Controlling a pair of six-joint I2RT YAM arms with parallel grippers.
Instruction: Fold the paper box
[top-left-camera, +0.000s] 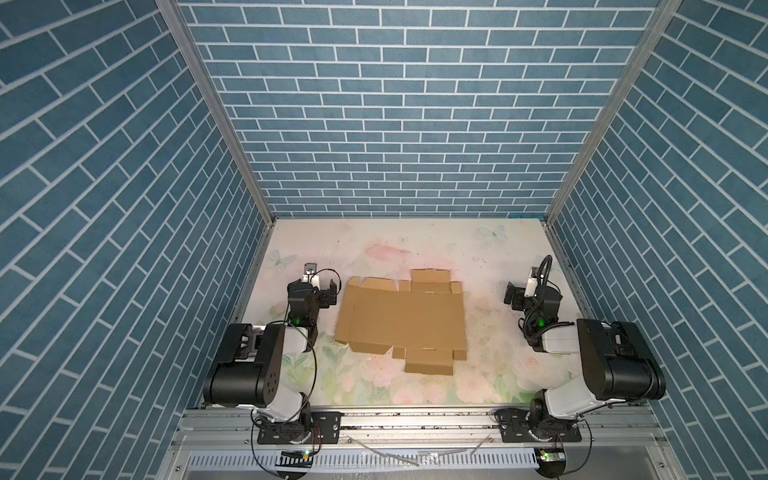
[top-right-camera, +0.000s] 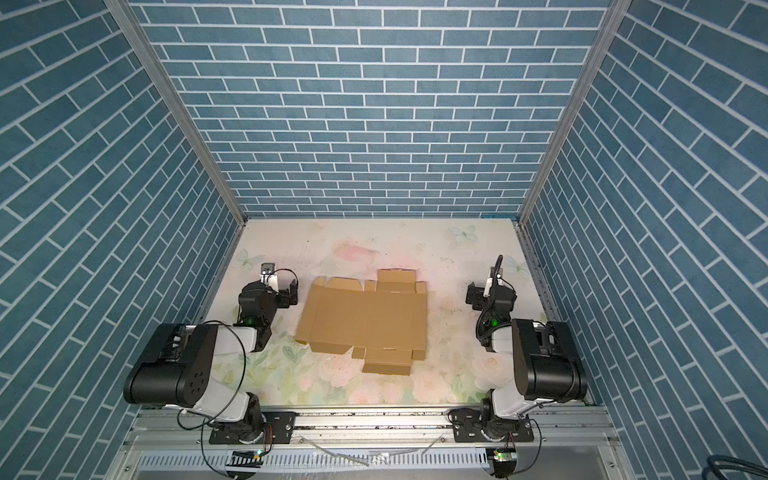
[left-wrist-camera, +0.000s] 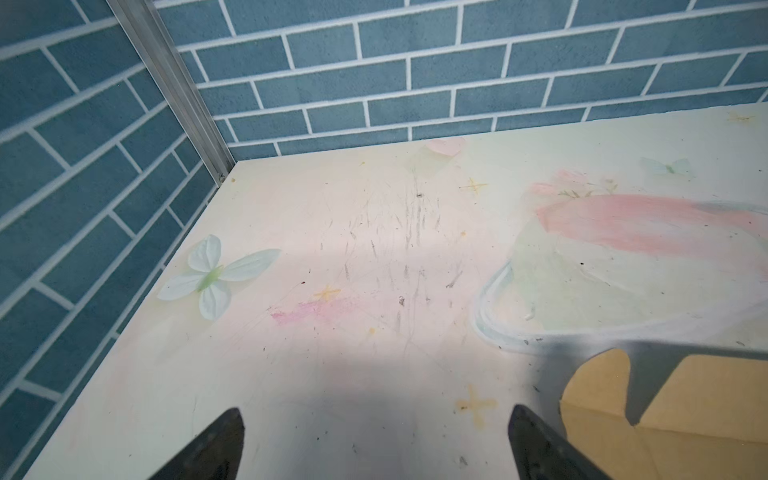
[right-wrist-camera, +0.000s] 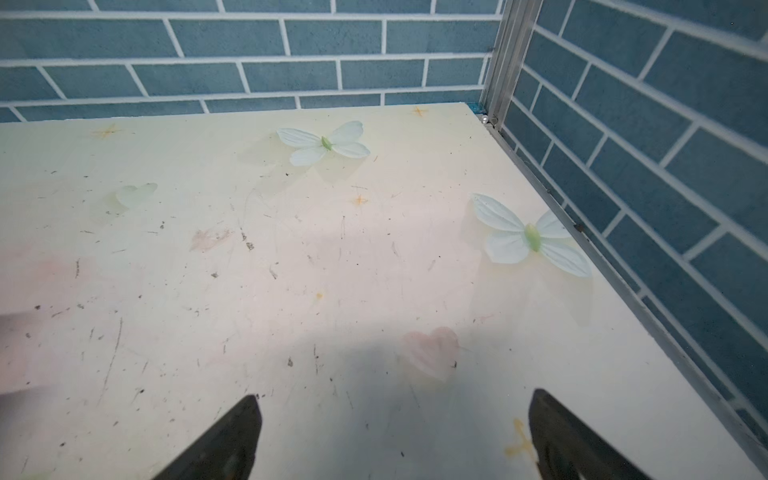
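The paper box (top-left-camera: 401, 324) (top-right-camera: 365, 320) is a flat brown die-cut cardboard sheet, lying unfolded in the middle of the table with creases, side flaps and tabs showing. My left gripper (top-left-camera: 314, 289) (left-wrist-camera: 376, 440) stands open just left of the sheet's far left corner, with only bare table between its fingers. A rounded corner tab of the paper box (left-wrist-camera: 685, 399) lies beside one of its fingertips (left-wrist-camera: 536, 444). My right gripper (top-left-camera: 530, 293) (right-wrist-camera: 395, 432) is open and empty, well to the right of the sheet, which is out of the right wrist view.
Blue brick-patterned walls (top-left-camera: 395, 124) close in the back and both sides. The table top (top-left-camera: 374, 249) has a pale floral print with butterflies. An aluminium rail (top-left-camera: 415, 424) carrying both arm bases runs along the front edge.
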